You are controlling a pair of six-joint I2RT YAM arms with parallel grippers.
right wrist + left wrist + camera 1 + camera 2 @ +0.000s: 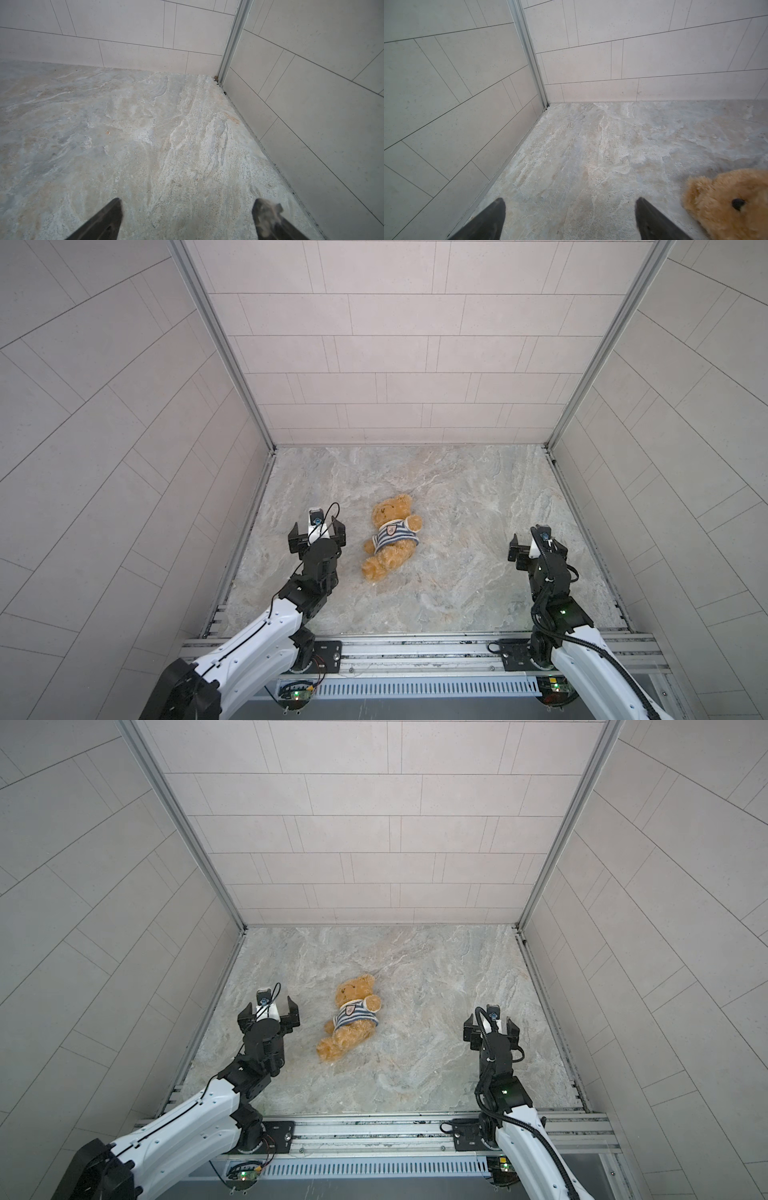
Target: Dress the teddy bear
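Marbled tabletop, teddy bear in shirt

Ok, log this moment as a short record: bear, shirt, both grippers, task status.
teddy bear: lying face up on the marble table, head toward the far wall
striped shirt: on the bear's torso, badge facing up
left gripper: open, empty, beside the bear, not touching it
right gripper: open, empty, well clear of the bear
task status: the bear looks dressed; how the sleeves sit is too small to tell
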